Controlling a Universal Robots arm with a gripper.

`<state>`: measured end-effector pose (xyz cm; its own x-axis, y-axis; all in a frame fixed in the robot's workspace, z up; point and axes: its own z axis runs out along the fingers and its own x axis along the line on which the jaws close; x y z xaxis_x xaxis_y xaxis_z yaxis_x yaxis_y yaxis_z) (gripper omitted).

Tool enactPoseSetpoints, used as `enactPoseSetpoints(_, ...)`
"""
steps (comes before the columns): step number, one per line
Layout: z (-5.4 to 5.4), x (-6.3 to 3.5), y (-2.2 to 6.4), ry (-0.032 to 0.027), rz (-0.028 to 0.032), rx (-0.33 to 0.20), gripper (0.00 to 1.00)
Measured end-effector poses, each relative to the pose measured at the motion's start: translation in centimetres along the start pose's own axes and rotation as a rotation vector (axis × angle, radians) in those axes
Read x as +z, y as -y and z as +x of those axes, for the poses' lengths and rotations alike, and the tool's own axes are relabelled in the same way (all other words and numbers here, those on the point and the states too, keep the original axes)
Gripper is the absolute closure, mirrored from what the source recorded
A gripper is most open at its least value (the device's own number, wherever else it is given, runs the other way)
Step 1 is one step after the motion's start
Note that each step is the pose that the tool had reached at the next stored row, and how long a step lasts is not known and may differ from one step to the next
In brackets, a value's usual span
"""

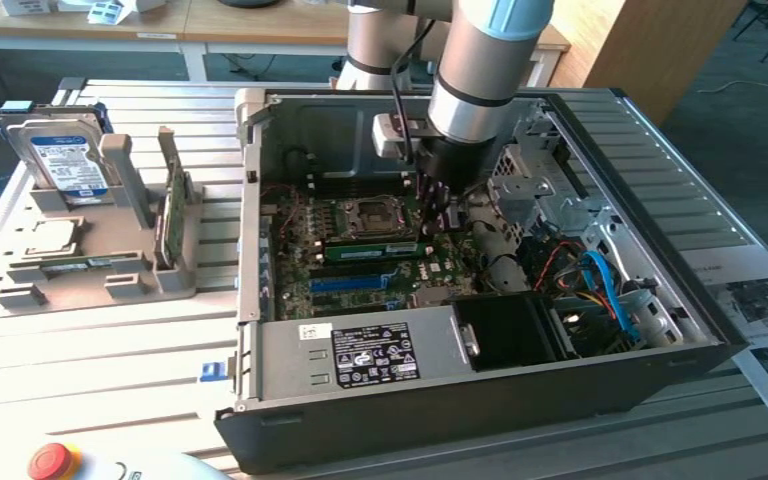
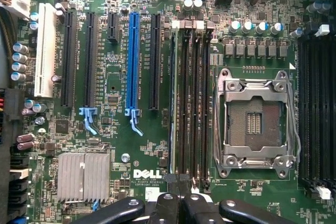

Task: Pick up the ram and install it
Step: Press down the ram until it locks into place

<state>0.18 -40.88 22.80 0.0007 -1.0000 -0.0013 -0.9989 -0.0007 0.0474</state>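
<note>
The ram [image 1: 371, 249] is a narrow green stick standing on edge in a memory slot of the motherboard [image 1: 344, 285], just beside the CPU socket [image 1: 364, 218]. From the wrist view I see it edge-on as a thin pale line [image 2: 172, 103] in the slot farthest from the CPU socket [image 2: 256, 121]. My gripper [image 1: 446, 222] hangs inside the open computer case, close above one end of the memory slots [image 2: 191, 103]. In the wrist view the gripper [image 2: 181, 195] is shut, its black fingers [image 2: 167, 205] pressed together with nothing between them. Whether it touches the ram I cannot tell.
The case's walls [image 1: 491, 395] enclose the board, with a metal drive cage [image 1: 544, 185], blue cables [image 1: 604, 285] and a black fan shroud [image 1: 518, 330] on the exterior view's right. A grey holder [image 1: 91, 275] outside carries a hard drive [image 1: 64, 160] and an upright green card [image 1: 171, 205]. A red button [image 1: 53, 460] sits near the front edge.
</note>
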Motion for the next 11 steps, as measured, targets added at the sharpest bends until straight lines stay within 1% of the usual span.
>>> enactPoseSetpoints(11,0.00,0.11,0.00,0.0000,0.0000,0.000,0.89)
